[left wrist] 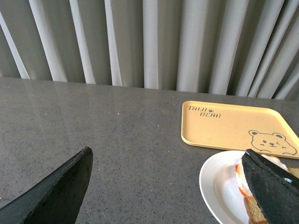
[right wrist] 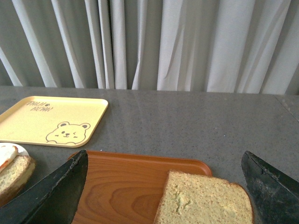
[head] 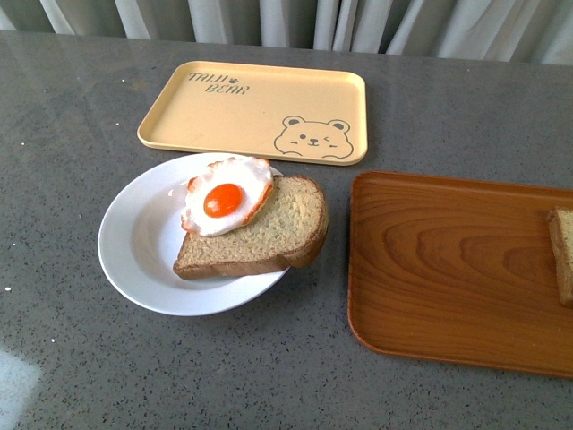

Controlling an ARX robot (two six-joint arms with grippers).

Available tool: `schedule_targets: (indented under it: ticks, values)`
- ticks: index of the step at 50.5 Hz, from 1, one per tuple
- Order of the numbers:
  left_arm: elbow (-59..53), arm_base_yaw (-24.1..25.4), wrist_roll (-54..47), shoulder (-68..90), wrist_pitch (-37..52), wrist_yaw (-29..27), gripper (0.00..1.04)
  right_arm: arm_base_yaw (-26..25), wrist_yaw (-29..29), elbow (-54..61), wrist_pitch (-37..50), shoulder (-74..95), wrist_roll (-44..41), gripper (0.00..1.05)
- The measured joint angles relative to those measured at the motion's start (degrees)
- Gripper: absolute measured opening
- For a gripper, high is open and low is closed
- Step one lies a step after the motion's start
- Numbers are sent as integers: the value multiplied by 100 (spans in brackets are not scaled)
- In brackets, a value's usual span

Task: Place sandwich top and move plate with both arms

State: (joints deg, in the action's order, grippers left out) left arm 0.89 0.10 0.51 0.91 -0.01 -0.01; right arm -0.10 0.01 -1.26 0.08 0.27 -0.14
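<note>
The white plate (head: 134, 242) sits left of centre on the grey table. It carries a brown bread slice (head: 269, 233) with a fried egg (head: 226, 197) on top. The sandwich top (head: 562, 255) lies on the wooden tray at the right edge of the front view. In the right wrist view the sandwich top (right wrist: 205, 200) shows pale dented blotches and lies just ahead of my open right gripper (right wrist: 164, 157), between its fingers' lines. My left gripper (left wrist: 167, 156) is open over bare table, with the plate (left wrist: 217, 186) by its one finger. Neither arm shows in the front view.
A yellow bear-printed tray (head: 255, 112) lies behind the plate. The brown wooden tray (head: 448, 269) fills the right side, close to the plate's rim. Grey curtains (head: 295, 22) hang along the table's far edge.
</note>
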Motion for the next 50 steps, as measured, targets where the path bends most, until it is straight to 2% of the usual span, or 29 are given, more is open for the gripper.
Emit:
schedule_targets:
  ticks: [24,26,28,30,32,35,40,50]
  values:
    - [0,0,-2,0,0,0,96,0,0,0,0,0,0,96]
    - [0,-2,-2,0,0,0,96,-35,-151,-28,-81,59,-17,96]
    - [0,0,-2,0,0,-2,96,-240,-826,-221,-599,304,-168,96]
    - [0,0,-2,0,0,0,96,-651,-1692,-555,-1322,925,-459,96]
    - [0,0,-2,0,0,11,96,-970,-2271,-763,-1613,1471,-625,96]
    - [0,-2,-2,0,0,4,96,-1515,-3001,-999,-1469,2424,-883,96]
    - [0,-2,-2,0,0,0,96,-2146,-3390,-1373,-601,3762,-1141,96]
    - [0,-2,-4,-2,0,2,96,-2841,-3215,-2201,1014,6723,-1414,96]
